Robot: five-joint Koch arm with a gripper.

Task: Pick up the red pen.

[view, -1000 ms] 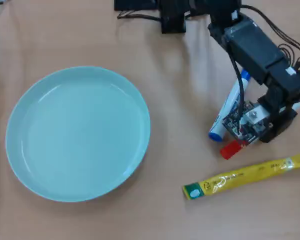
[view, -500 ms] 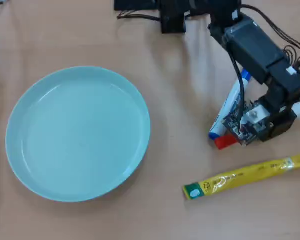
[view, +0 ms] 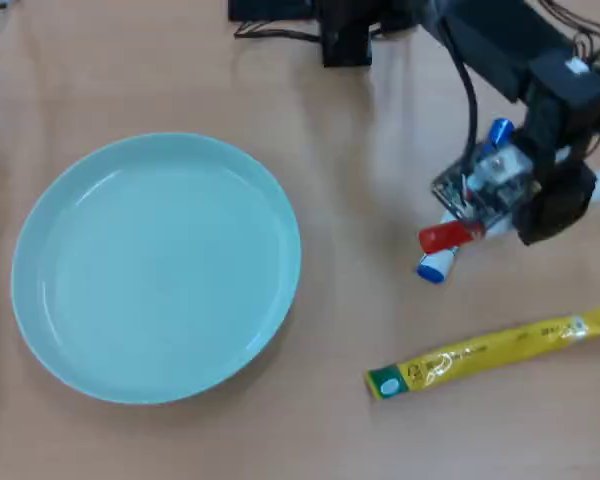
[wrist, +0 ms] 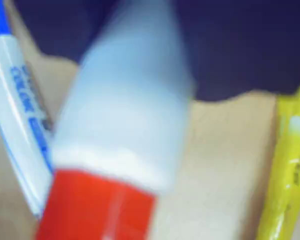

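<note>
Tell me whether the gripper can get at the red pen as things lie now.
Probably yes. The gripper sits right over the red pen, whose barrel fills the wrist view. The blue pen lies close alongside and may get nudged. The jaws are almost closed, most likely on the red pen already.

A smooth, light brown wood-grain laminate worktop (view: 360,130) is seen to fill the whole overhead view, so that no wall, floor or window is shown. Soft, even light is cast from above: pale glare is spread across the middle of the surface towards the far edge, faint vertical streaks are reflected there, and only weak, blurred shadows are thrown. In the wrist view the same tan surface (wrist: 215,150) is shown out of focus, and a dark, blurred area is seen along the top edge of that picture.
</note>
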